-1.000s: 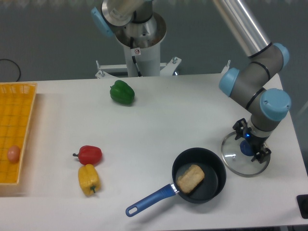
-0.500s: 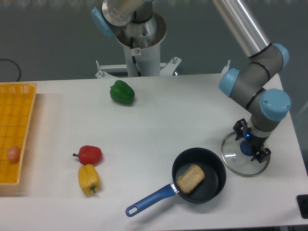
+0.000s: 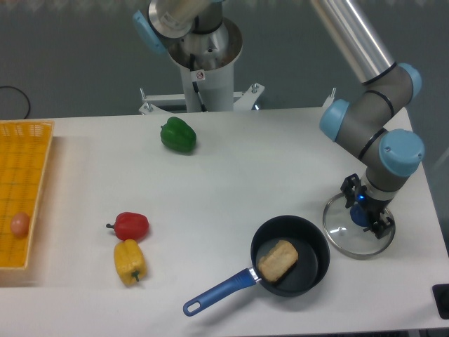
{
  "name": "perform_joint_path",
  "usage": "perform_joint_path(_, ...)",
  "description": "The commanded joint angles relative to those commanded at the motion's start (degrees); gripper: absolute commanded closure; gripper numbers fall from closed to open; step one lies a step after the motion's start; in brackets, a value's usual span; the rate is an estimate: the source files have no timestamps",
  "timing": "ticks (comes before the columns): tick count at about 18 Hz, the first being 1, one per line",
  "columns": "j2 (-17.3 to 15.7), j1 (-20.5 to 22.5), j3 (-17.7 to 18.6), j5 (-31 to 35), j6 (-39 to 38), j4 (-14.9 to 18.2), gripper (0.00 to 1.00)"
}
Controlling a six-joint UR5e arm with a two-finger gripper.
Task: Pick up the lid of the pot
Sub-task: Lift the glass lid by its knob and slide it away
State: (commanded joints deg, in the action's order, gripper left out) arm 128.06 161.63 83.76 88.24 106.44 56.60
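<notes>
Just beside the round, black frying pan (image 3: 306,272) lies the thin-rimmed, transparent pot lid (image 3: 344,230); the claw (image 3: 365,209) is closing around its blue knob (image 3: 361,216).

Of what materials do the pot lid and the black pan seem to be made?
The pot lid looks like smooth, clear glass, since the pale tabletop shows through it. The pan is probably metal with a dark coating, judging by its even black inside and thin wall, but the material underneath stays hidden.
</notes>
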Motion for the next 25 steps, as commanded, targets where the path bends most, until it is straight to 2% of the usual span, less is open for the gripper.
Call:
perform_joint_path(9,-0.7,-0.26,0.09,0.09,-0.35,0.18,0.35)
perform_joint_path(16,-4.22,-1.14,3.51,1.14,-0.53,0.53,0.35)
perform_joint_path(21,-4.66,-1.58,3.78,2.37,-0.62,0.61,0.36)
perform_joint_path(25,-6.24,-2.37,4.39,2.55,-0.62,1.14,0.37)
